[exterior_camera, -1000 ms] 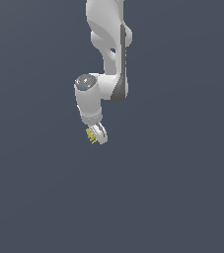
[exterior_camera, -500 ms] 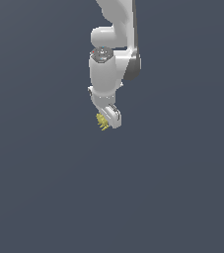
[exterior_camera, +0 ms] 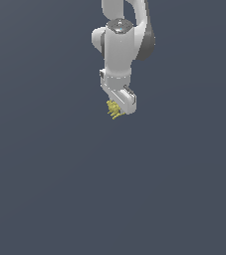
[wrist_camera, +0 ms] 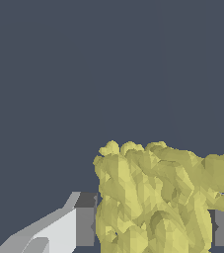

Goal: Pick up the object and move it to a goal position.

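Yellow object (exterior_camera: 113, 110) half hidden in claw (exterior_camera: 119, 108).

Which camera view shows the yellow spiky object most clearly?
The wrist view shows it best: the yellow object fills much of the picture, its lumpy surface visible between the gripper fingers. In the exterior view the object is only a tiny spiky speck at the gripper's tip.

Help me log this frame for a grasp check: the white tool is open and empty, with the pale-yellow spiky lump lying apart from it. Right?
Not quite. The white tool is shut on the pale-yellow spiky lump, not open and empty. The wrist view shows the lump pinched between the two grey pads; the exterior view shows it at the tool's tip.
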`<state>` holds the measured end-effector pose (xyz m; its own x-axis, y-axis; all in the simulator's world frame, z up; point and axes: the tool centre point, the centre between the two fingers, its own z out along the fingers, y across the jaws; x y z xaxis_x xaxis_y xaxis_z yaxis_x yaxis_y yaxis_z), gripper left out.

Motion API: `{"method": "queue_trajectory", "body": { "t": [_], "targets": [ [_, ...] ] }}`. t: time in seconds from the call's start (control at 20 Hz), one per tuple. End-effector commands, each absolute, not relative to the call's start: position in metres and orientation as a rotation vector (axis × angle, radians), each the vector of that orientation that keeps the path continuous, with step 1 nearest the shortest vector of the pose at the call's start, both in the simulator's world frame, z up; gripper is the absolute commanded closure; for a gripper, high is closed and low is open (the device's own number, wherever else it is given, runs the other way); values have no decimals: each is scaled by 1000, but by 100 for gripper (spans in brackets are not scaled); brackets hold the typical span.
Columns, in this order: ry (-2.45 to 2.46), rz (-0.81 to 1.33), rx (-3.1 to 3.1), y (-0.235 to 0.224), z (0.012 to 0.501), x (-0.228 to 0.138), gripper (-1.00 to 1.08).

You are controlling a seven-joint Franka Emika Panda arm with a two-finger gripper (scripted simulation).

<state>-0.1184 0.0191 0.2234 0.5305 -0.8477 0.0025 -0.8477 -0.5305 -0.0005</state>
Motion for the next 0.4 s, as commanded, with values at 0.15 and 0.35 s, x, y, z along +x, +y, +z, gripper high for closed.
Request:
{"method": "queue_trajectory", "body": {
  "t": [0.15, 0.35],
  "targets": [
    [-1522, 2, 2746, 33, 242, -125, 108],
    [-1522, 1, 2747, 37, 246, -126, 108]
  ]
}}
